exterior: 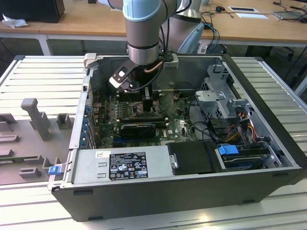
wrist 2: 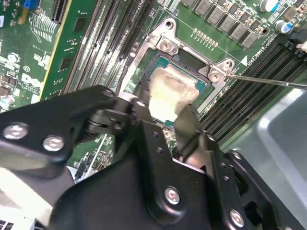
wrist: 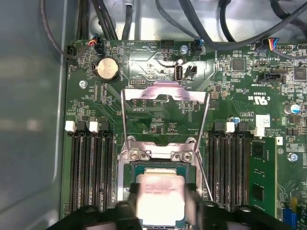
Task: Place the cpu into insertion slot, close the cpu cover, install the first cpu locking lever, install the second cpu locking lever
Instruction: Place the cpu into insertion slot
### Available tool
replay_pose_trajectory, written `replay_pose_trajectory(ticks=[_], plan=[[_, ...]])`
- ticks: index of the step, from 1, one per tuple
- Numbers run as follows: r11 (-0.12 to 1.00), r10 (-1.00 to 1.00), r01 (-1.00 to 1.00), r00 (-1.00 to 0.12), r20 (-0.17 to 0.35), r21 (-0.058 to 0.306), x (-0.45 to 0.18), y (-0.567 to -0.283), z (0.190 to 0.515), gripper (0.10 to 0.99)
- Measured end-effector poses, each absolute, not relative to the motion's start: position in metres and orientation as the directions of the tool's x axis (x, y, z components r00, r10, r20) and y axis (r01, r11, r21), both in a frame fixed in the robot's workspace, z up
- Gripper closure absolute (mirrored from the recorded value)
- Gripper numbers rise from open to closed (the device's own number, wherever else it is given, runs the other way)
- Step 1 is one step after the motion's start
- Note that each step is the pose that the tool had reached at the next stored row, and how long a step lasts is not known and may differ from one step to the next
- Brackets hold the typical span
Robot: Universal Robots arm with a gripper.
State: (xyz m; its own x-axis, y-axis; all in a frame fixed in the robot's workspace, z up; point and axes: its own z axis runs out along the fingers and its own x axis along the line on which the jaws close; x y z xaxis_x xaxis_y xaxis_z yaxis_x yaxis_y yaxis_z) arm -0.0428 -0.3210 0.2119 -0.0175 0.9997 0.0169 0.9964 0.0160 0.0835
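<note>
Exterior view has the arm reaching down into an open computer case point(exterior: 268, 158), with the gripper point(exterior: 147, 101) low over the green board point(exterior: 180, 128). In both wrist views the fingers point(wrist: 192, 205) stand open at two opposite edges of the chip point(wrist: 160, 194), and they do not yet have hold of it. The chip lies square inside the socket point(wrist: 144, 154), either seated or resting loosely on it; I cannot tell which.

I judge the first step to be almost done. The cover point(wrist: 165, 92) stands open on its hinge, and a thin lever point(wrist 2: 268, 82) juts free beside the socket, so closing the cover and latching both levers are not yet done.

Faint print marks the chip's top, white lettering dots the board, and a black-and-white sticker point(exterior: 127, 165) sits on the power supply box; none of it is clear enough to quote.
</note>
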Motion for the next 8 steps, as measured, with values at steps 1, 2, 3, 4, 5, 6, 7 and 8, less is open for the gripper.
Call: replay_pose_trajectory(ticks=[1, 2, 3, 4, 5, 6, 7, 8], plan=[[0.016, 1.0, 0.996, -0.017, 0.017, 0.083, -0.0428, -0.321, 0.2128, 0.675], [0.016, 1.0, 0.996, -0.017, 0.017, 0.083, -0.0428, -0.321, 0.214, 0.737], [0.016, 1.0, 0.996, -0.017, 0.017, 0.083, -0.0428, -0.321, 0.215, 0.796], [0.016, 1.0, 0.996, -0.017, 0.017, 0.083, -0.0428, -0.321, 0.2155, 0.859], [0.016, 1.0, 0.996, -0.017, 0.017, 0.083, -0.0428, -0.321, 0.2165, 0.918], [0.016, 1.0, 0.996, -0.017, 0.017, 0.083, -0.0428, -0.321, 0.2171, 0.918], [0.016, 1.0, 0.996, -0.017, 0.017, 0.083, -0.0428, -0.321, 0.2175, 0.976], [0.016, 1.0, 0.996, -0.017, 0.017, 0.083, -0.0428, -0.321, 0.2183, 0.98]])
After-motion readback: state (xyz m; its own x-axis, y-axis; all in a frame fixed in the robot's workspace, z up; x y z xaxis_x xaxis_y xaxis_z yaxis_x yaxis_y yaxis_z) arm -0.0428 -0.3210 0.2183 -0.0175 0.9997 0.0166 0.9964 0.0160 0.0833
